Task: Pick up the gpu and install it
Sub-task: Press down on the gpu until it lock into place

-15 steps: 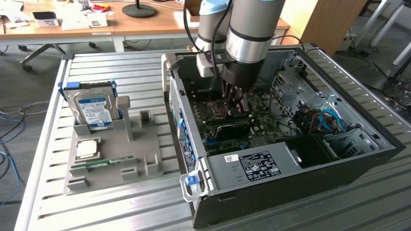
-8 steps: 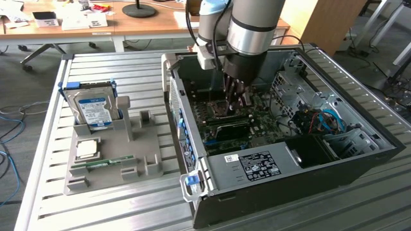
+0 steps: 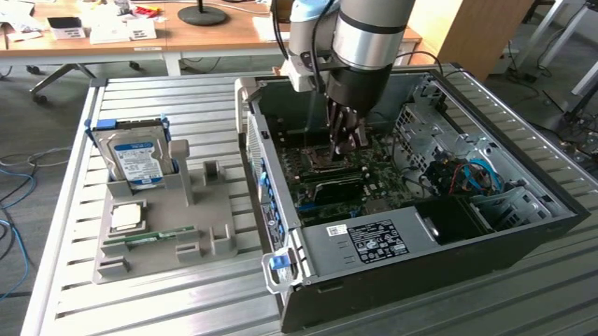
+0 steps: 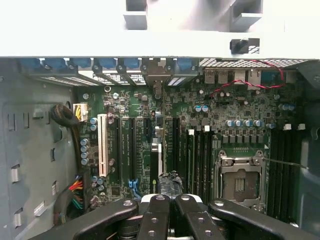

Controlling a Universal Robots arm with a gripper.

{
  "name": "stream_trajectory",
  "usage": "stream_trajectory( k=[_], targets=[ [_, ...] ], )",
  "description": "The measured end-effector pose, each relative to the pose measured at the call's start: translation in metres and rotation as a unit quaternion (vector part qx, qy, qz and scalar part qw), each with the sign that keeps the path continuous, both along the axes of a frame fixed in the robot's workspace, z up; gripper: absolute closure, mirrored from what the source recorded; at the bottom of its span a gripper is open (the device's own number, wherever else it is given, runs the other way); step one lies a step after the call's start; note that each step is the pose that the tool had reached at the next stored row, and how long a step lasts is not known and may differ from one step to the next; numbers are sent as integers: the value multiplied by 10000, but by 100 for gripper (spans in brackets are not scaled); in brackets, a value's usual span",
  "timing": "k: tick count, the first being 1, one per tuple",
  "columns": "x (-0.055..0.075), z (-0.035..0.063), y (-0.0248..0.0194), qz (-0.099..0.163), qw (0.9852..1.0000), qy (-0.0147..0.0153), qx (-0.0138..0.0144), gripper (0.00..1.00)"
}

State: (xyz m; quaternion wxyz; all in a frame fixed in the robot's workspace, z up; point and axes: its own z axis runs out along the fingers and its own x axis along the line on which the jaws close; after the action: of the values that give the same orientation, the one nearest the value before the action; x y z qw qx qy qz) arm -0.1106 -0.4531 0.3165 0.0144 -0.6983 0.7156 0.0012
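Observation:
The gpu (image 3: 329,189) stands on edge in a slot of the motherboard (image 4: 200,125) inside the open PC case (image 3: 523,183), its dark face towards the exterior view. In the wrist view the gpu (image 4: 156,160) is a thin pale strip running towards the case's rear wall. My gripper (image 3: 348,148) is down inside the case, above the card and a little off towards the CPU socket (image 4: 240,182). The gripper (image 4: 170,184) has its black-taped fingertips shut together. I see nothing between them, and the exterior view shows a gap between them and the card's top edge.
A grey parts holder (image 3: 159,252) sits at the exterior view's left on the slatted metal table. It carries a silver hard drive (image 3: 136,157) with a blue label, a CPU (image 3: 126,215) and a green RAM stick (image 3: 159,236). Cables and drive cages crowd the case's right side.

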Motion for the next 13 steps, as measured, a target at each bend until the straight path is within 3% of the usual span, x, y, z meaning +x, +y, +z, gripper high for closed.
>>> stream_trajectory(
  k=[9,13],
  targets=[
    [0,115,0,0,10000,0,0,89],
    [0,121,0,0,10000,0,0,89]
  ],
)
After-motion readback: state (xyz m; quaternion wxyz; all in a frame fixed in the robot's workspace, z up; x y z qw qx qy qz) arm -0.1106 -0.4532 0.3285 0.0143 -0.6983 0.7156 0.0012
